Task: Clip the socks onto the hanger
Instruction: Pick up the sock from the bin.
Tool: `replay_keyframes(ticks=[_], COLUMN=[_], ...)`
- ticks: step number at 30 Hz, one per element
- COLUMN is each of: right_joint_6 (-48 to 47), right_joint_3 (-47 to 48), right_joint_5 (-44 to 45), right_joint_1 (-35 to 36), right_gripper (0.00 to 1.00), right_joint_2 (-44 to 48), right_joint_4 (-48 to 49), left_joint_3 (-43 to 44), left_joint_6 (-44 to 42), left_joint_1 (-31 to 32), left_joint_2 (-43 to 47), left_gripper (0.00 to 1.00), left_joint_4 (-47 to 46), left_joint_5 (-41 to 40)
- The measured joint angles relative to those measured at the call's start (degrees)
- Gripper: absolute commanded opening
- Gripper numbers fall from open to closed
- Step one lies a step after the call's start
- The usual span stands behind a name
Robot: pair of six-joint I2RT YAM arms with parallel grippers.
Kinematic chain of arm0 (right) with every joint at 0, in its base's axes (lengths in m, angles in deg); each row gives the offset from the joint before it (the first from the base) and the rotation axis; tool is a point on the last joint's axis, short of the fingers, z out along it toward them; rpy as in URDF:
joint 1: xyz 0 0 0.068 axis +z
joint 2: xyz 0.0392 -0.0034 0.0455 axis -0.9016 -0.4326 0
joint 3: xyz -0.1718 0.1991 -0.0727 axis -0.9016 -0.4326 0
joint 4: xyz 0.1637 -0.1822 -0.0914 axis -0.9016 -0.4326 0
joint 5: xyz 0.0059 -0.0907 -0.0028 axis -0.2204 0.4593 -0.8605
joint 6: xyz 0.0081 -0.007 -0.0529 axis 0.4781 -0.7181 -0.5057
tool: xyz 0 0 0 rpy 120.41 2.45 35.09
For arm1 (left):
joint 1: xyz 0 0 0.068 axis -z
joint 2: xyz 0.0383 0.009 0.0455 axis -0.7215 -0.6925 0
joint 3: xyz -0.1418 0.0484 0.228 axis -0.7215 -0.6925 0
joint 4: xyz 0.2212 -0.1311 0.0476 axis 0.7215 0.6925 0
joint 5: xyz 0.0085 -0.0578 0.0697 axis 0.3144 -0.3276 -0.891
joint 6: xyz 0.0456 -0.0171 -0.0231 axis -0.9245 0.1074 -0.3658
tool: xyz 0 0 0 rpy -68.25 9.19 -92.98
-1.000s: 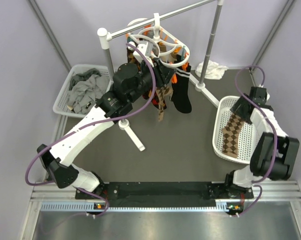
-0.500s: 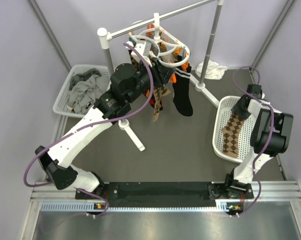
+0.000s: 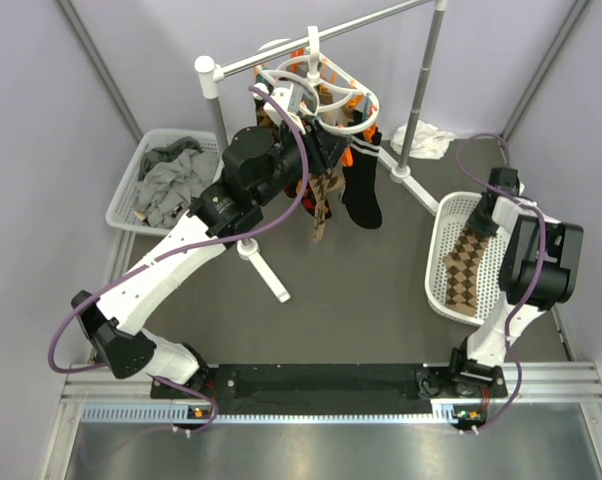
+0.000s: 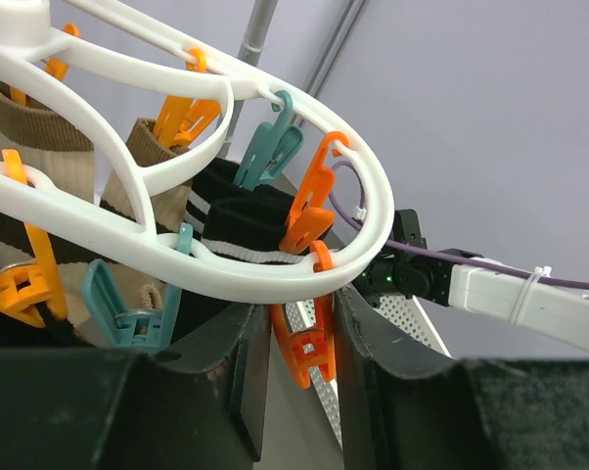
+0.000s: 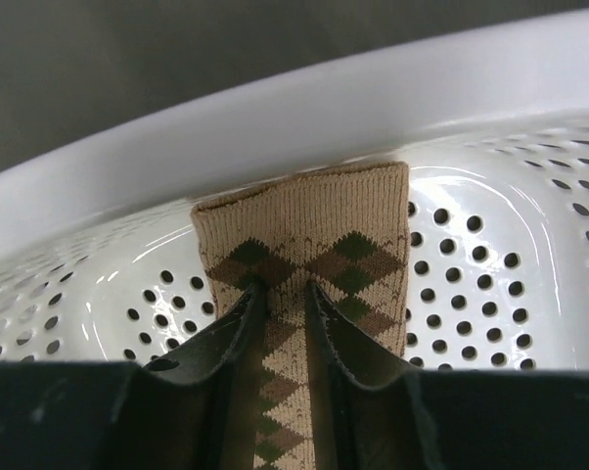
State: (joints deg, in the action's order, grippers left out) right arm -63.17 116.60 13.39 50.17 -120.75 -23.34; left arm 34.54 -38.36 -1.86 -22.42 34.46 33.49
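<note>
Looking from the left, I am seeing a white perforated laundry basket (image 3: 121, 205) holding plain grey socks (image 3: 171, 180), well apart from the rest. At centre, the white plastic oval-ring hanger (image 4: 226, 279) is hanging on a silver metal rail (image 3: 381, 17), with a brown diamond-patterned sock (image 3: 323, 205) dangling beneath it. The left gripper (image 4: 301, 328) is sitting under the ring, jaws flanking a small orange plastic clip (image 4: 309, 352); I cannot tell whether they are squeezing it. On the right, the right gripper (image 5: 285, 299) is closing on a tan argyle sock (image 5: 304, 211) near its end, the sock lying in a white perforated oval tray (image 5: 373, 98).
</note>
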Motion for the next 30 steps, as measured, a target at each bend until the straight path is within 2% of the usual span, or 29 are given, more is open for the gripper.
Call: replay_keyframes(ticks=[5,7,8,9,18,22,30], right_joint_6=[-1.9,-2.38,-2.82,-3.26,-6.32,-7.91,-12.11], right_joint_3=[2.38,3.1,3.34,3.56,1.14,-2.03,-2.58], right_joint_5=[3.17,3.43,3.37,3.3,-0.55,-4.24,-11.06], right_joint_1=[1.86,2.01,2.03,2.03,3.69,6.47,11.17], right_gripper=[0.24,0.15,0.05,0.0,0.0,0.0,0.0], right_joint_2=[-1.51,-1.88,-2.03,-2.19,1.84,10.78,32.3], right_joint_4=[-2.64,-3.45,-3.72,-3.96,-6.14,-8.79,-9.62], left_joint_3=[0.0,0.0,0.0,0.0,0.0,0.0,0.0], left_joint_6=[0.24,0.39,0.44,0.44,0.42,0.44,0.44], left_joint_1=[0.0,0.0,0.0,0.0,-0.02,0.0,0.0], left_joint_2=[-0.22,-0.24,-0.26,-0.28,-1.05,-1.2,-1.81], left_gripper=[0.0,0.0,0.0,0.0,0.0,0.0,0.0], left_joint_4=[0.07,0.09,0.09,0.09,0.15,0.17,0.15], left_joint_5=[-0.02,-0.04,-0.02,-0.02,-0.24,-0.68,-1.11])
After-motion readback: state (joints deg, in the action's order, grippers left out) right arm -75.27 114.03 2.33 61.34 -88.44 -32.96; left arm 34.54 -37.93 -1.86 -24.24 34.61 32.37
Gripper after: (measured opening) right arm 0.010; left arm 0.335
